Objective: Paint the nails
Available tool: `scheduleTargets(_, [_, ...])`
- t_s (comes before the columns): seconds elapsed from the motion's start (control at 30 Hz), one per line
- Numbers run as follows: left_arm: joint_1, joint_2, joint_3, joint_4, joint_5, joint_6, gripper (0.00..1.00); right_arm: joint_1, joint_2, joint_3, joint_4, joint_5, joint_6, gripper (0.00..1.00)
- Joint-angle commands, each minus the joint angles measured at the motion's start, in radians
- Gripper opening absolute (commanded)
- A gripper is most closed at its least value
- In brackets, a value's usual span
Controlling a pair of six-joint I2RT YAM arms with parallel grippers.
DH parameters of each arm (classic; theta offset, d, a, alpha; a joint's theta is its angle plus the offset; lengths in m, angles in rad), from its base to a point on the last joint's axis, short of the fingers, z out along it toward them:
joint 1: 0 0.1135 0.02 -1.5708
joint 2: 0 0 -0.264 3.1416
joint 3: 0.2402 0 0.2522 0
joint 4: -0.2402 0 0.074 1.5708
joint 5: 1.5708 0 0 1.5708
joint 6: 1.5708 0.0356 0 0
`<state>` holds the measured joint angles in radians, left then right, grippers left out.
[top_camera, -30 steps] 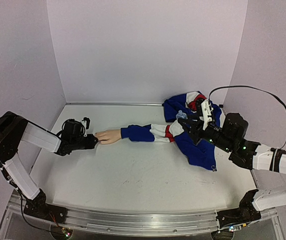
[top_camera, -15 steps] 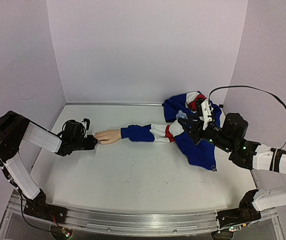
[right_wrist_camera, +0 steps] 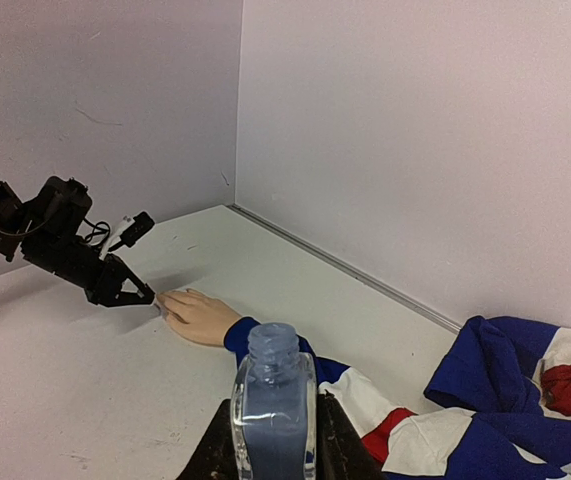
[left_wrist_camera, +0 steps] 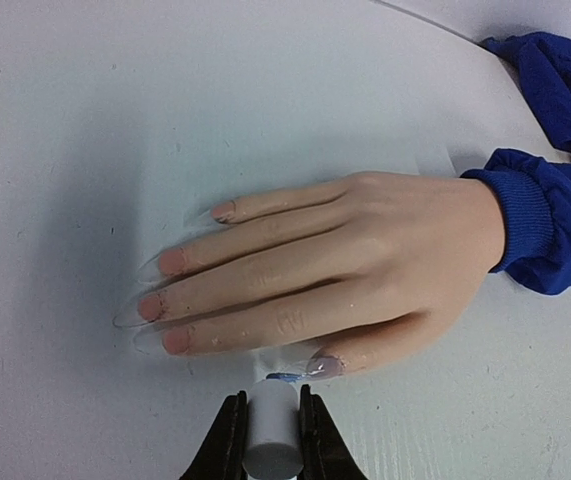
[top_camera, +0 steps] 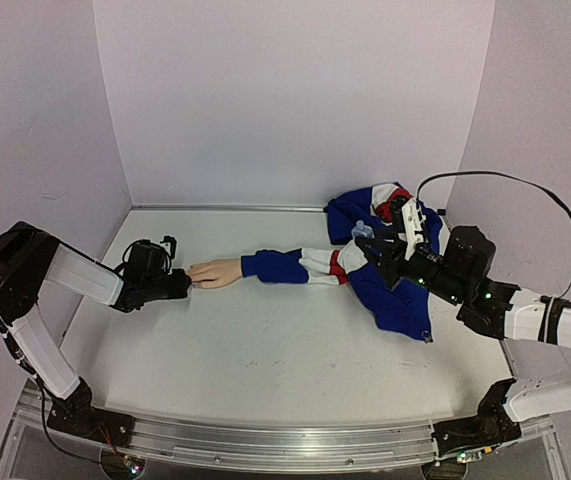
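Lying palm-down on the white tabletop [top_camera: 265, 350], the mannequin hand [left_wrist_camera: 365, 260] carries the nails [left_wrist_camera: 155, 266]: long, clear, pointed tips, near the tabletop's left side, just ahead of the left arm. They look thin, stiff and brittle, so I judge they want only a feather-light stroke. The hand seems light and apt to slide, best steadied at the blue cuff [left_wrist_camera: 525, 215], never by the tips. In the overhead view the nails point left, away from the sleeve, their long axis running with the digits across the tabletop. The left fingers [left_wrist_camera: 228, 442] are pinched narrow on a white brush cap [left_wrist_camera: 272, 440], whose bristle end appears to meet the thumb nail [left_wrist_camera: 317, 367]. The right fingers [right_wrist_camera: 217, 455] clamp an uncapped clear bottle [right_wrist_camera: 273, 400], well apart, above the jacket [top_camera: 395, 295].
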<state>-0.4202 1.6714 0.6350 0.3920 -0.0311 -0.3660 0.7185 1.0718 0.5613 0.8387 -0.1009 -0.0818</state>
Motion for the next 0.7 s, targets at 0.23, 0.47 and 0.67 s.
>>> scheduleTargets(0.23, [-0.001,-0.099,-0.024,0.030,-0.023,0.009,0.00,-0.004,-0.013,0.011,0.085,-0.011,0.009,0.00])
scheduleTargets(0.47, [0.000,-0.071,-0.002,0.030,0.062,0.008,0.00,-0.004,-0.013,0.012,0.086,-0.010,0.009,0.00])
scheduleTargets(0.67, [0.000,-0.043,0.024,0.031,0.076,0.010,0.00,-0.003,-0.012,0.012,0.085,-0.010,0.008,0.00])
